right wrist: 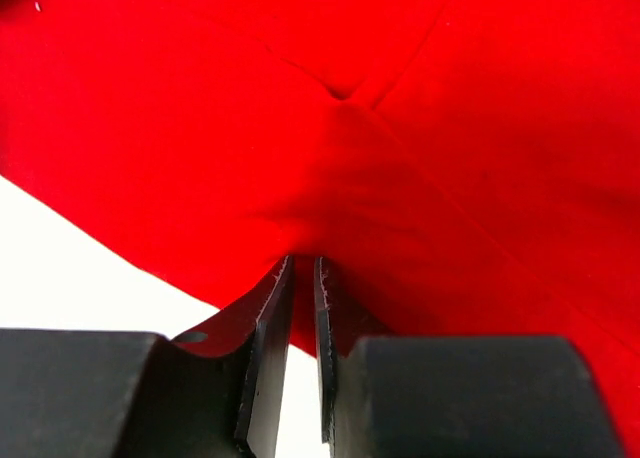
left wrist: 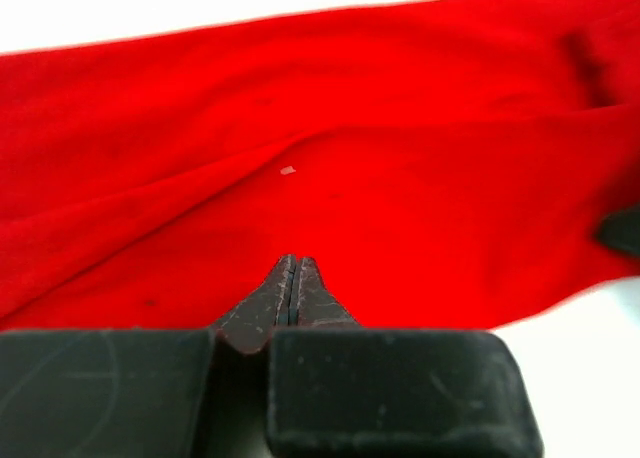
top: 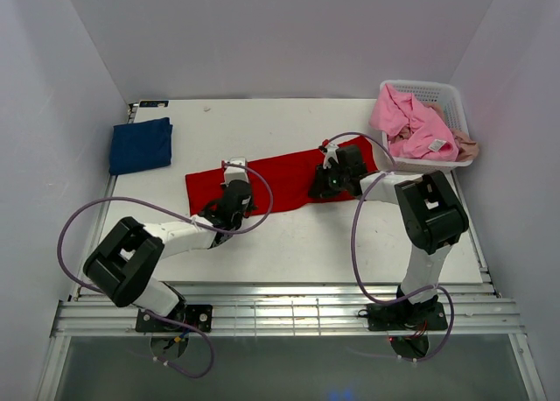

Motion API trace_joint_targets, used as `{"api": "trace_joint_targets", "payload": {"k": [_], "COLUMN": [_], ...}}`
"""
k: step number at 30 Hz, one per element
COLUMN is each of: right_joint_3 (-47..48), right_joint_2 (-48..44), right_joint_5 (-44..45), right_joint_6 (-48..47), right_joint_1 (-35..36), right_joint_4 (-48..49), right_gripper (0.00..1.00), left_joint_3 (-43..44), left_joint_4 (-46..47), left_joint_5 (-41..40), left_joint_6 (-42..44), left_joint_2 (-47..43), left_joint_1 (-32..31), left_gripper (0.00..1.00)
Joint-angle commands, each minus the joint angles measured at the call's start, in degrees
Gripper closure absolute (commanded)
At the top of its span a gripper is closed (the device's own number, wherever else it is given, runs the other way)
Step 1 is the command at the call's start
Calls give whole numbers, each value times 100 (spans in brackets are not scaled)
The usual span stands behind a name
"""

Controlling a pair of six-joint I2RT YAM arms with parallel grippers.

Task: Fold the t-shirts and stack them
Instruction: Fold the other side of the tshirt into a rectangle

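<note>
The red t-shirt lies spread in a long band across the middle of the table. My left gripper stands at its near edge on the left. In the left wrist view its jaws are pressed together over the red cloth, and no cloth shows between them. My right gripper is at the shirt's right part. In the right wrist view it is slightly open at the red cloth, which puckers toward the tips. A navy t-shirt lies folded at the back left.
A white lattice basket at the back right holds a crumpled pink t-shirt, with beige cloth showing at its near right corner. White walls close in the table on three sides. Purple cables loop beside both arms.
</note>
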Motion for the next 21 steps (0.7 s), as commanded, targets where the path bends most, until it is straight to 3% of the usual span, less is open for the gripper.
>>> {"api": "trace_joint_targets", "payload": {"k": [1, 21], "right_joint_3": [31, -189], "right_joint_2": [238, 194], "right_joint_5": [199, 269], "right_joint_6": [-7, -77], "right_joint_1": [95, 192], "right_joint_4": [-152, -240], "right_gripper": [80, 80], "left_joint_3": [-20, -116], "left_joint_4": [-108, 472], "left_joint_5": [183, 271], "left_joint_6": [-19, 69], "left_joint_2": [159, 1109], "left_joint_1": [215, 1138], "left_gripper": [100, 100]}}
